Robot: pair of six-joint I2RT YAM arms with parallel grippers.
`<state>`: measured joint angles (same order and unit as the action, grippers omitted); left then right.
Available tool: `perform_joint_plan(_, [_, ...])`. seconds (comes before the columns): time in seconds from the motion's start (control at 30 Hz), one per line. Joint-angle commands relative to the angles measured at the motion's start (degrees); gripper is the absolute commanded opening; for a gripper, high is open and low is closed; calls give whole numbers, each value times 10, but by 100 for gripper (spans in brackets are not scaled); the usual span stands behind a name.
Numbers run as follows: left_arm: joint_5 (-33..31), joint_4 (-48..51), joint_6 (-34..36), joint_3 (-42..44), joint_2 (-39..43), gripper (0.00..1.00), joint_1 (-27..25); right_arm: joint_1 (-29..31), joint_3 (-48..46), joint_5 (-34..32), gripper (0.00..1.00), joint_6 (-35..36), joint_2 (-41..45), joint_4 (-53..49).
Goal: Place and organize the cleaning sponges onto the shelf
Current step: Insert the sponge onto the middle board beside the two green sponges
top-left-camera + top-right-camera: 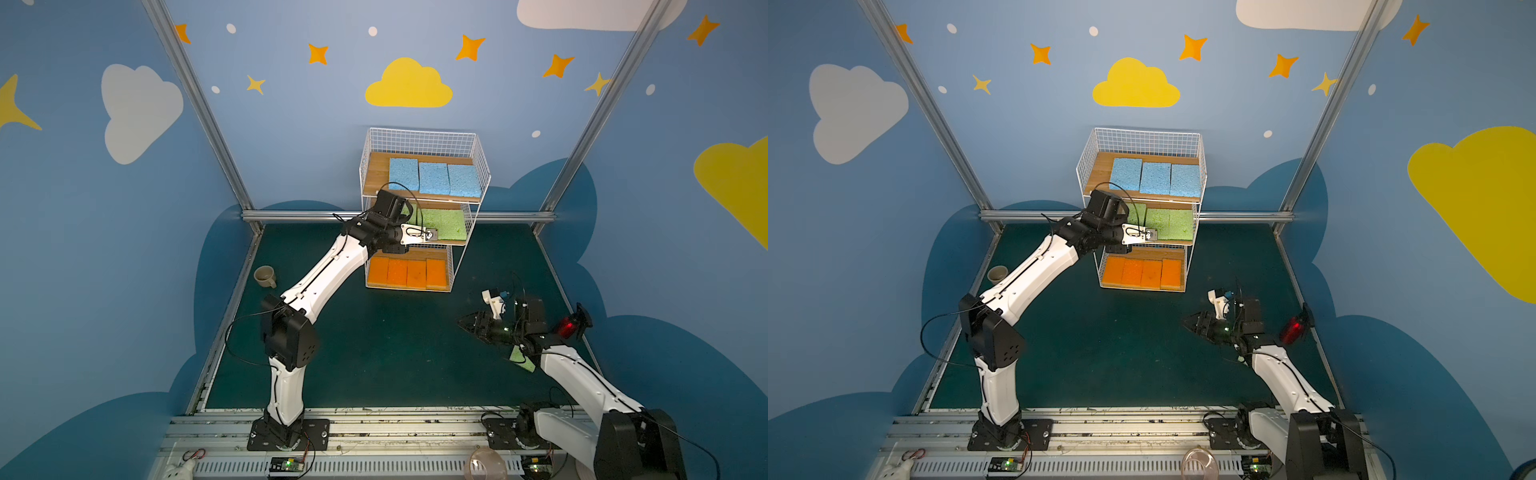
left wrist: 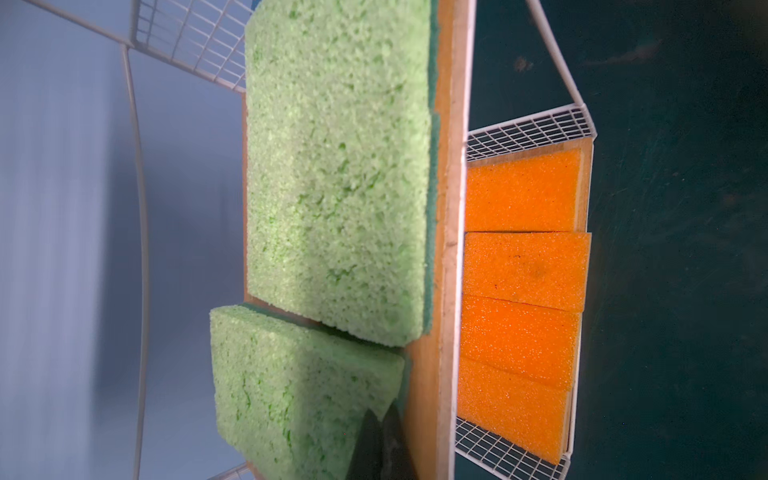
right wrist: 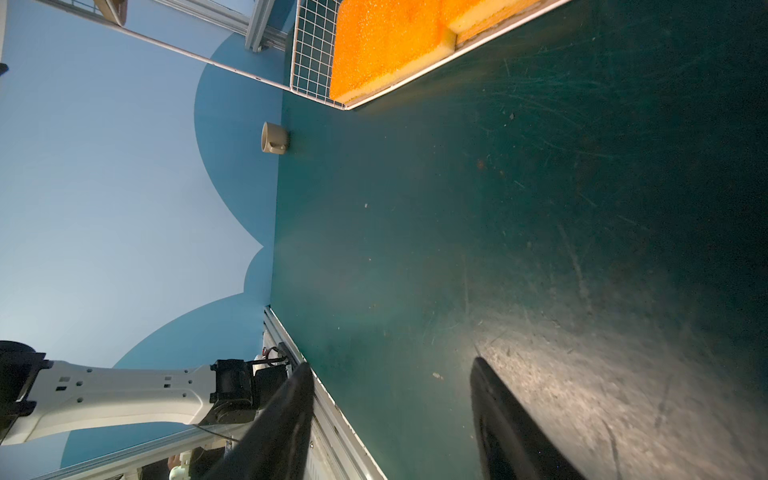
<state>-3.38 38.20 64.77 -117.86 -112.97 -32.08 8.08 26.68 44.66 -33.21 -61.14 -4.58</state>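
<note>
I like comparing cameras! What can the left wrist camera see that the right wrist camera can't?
Only the left wrist view shows the green sponges on the middle board of the shelf and the shut left claw. Only the right wrist view shows the tan mug, the left arm and the open right claw. Both show orange sponges on the bottom board, white shelf wire and the dark green table.
</note>
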Motion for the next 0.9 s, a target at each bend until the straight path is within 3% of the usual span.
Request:
perform_joint_plan(0.0, [0,17,-32,-19,-11,3,3,3,10,6,59,5,4,-2])
perform_joint_plan(0.33, [4,21,-12,-10,-11,5,-8,3,10,4,60,7,8,-6])
perform_joint_plan(0.63, [1,17,-15,9,3,20,-11,3,9,6,59,6,9,-4])
perform_joint_plan(0.77, [-2,-2,-18,36,15,36,-12,2,10,5,59,6,9,-4])
perform_joint_plan(0.87, [-4,-18,-19,56,28,57,-11,3,10,5,60,7,10,-6])
